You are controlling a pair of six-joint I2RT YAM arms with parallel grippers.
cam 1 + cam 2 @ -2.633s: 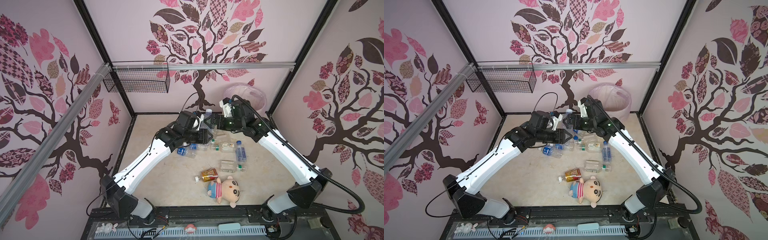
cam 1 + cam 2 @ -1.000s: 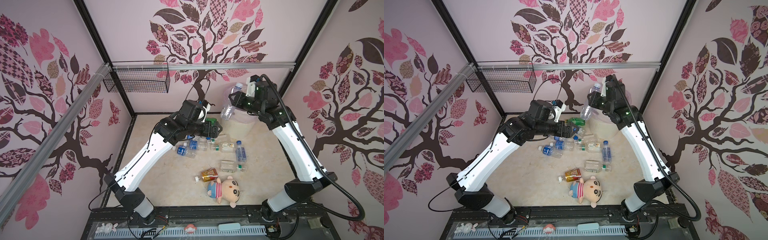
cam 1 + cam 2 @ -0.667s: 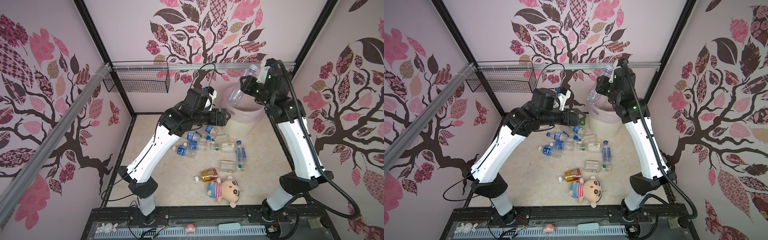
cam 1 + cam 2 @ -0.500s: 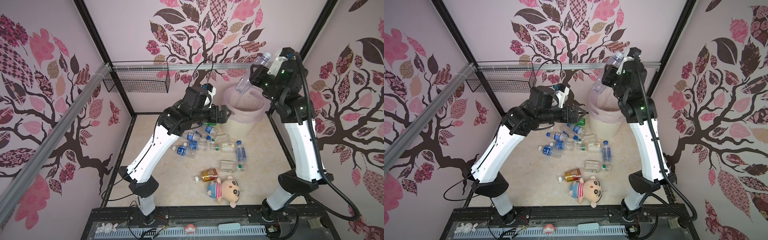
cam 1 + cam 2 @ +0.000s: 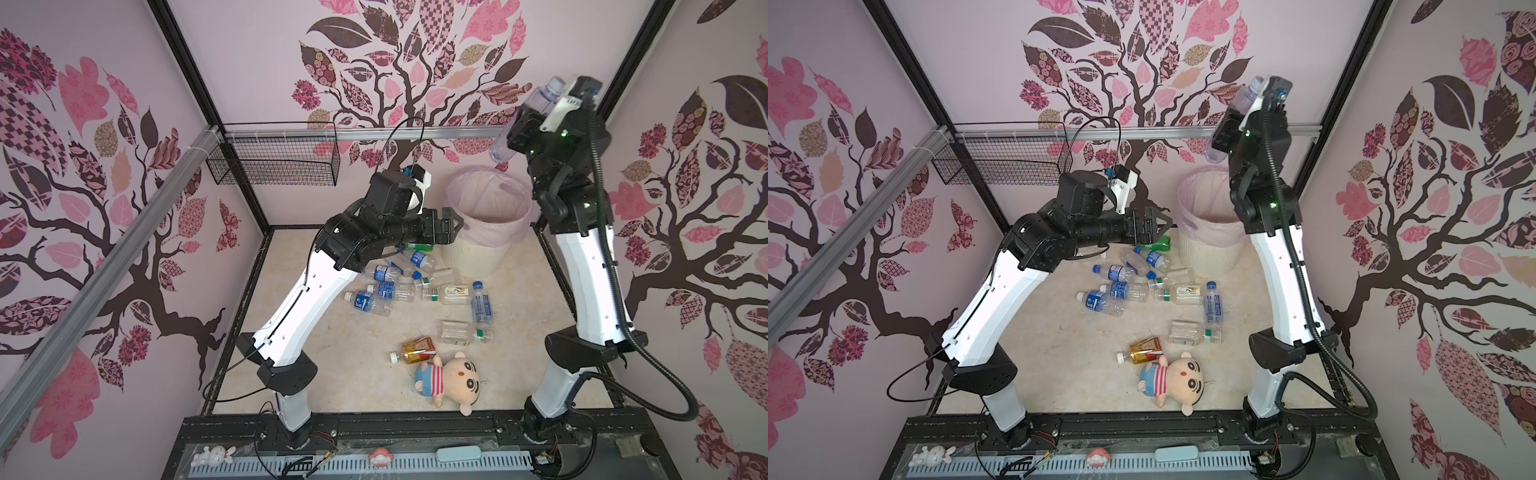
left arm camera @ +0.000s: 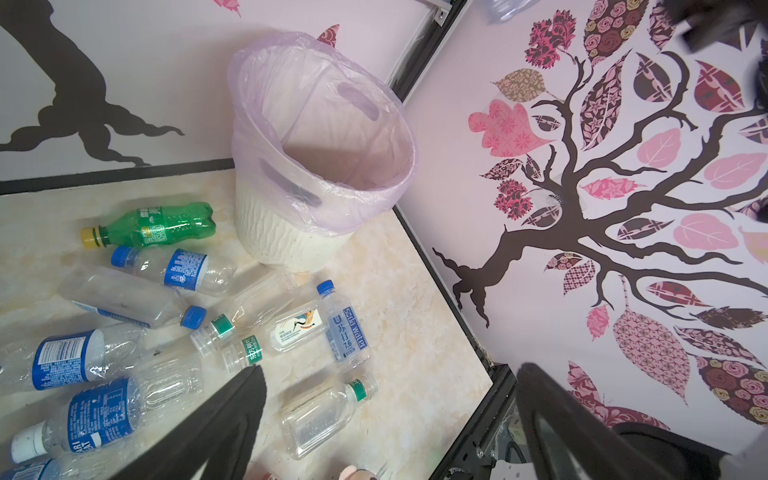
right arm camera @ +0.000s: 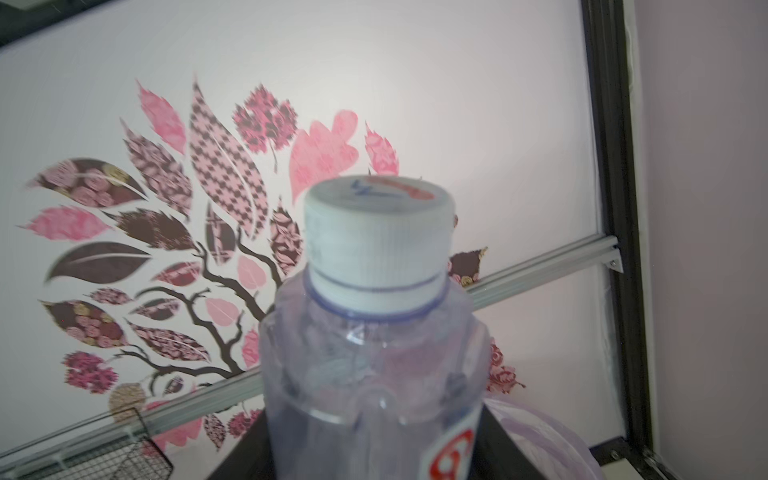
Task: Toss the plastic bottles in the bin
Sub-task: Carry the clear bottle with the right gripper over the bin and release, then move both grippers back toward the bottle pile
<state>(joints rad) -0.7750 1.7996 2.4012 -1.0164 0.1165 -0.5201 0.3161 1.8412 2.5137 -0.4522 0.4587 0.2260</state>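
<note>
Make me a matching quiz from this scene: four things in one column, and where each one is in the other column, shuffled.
Things:
1. green bottle
2. amber bottle
3. bin
4. wire basket

Places:
A. hung on the back wall
B. lying beside the doll
C. standing in the back right corner
D. lying beside the bin

Pairs: 1-D, 2-B, 3-C, 4-A
</note>
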